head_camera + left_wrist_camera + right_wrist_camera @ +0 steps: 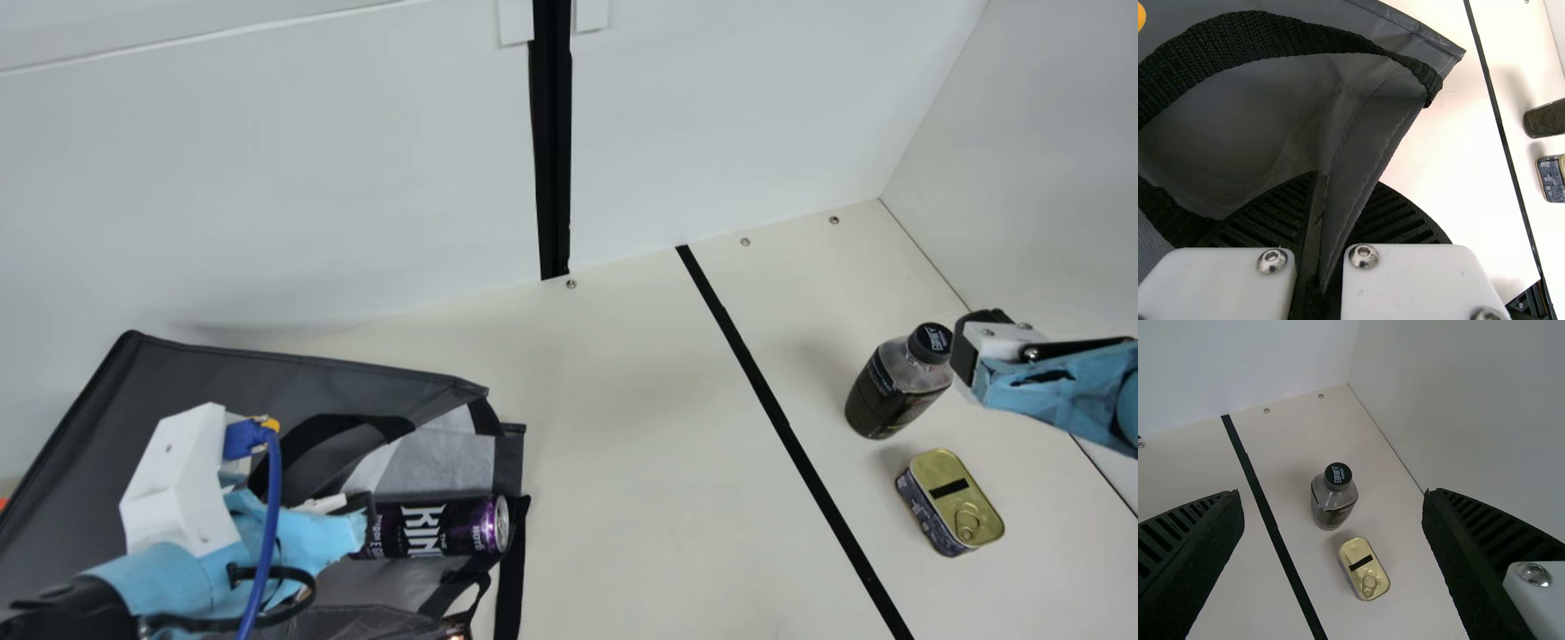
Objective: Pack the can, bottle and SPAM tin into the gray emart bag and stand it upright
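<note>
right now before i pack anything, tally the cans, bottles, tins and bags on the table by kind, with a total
Drink can: 1
Bottle: 1
SPAM tin: 1
Gray emart bag: 1
Total: 4

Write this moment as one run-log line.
left gripper: shut on bag; right gripper: open; can: lying at bag mouth; bottle: upright on table; tin: on table
</note>
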